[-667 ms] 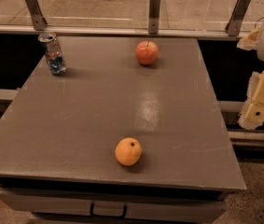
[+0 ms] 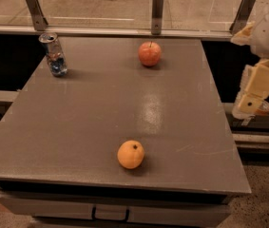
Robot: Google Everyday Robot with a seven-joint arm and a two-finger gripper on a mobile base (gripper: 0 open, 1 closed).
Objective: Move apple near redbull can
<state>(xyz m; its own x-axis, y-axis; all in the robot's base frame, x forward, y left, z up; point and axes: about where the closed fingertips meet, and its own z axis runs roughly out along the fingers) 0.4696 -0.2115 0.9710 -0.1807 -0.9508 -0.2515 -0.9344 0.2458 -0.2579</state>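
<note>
The reddish-orange apple [image 2: 149,53] with a small stem sits on the grey table [image 2: 91,122] at the back, right of centre. The redbull can [image 2: 53,54], slim and silver with blue and red markings, stands upright at the back left corner. My gripper [image 2: 251,99] hangs off the table's right edge, past the right side, well away from the apple and holding nothing.
A paler yellow-orange fruit [image 2: 130,154] with a dark dot lies near the table's front edge. A glass railing with metal posts [image 2: 158,12] runs behind the table. A drawer handle [image 2: 109,215] shows below the front edge.
The gripper has shifted slightly left at the right edge. The apple, can and orange fruit have not moved.
</note>
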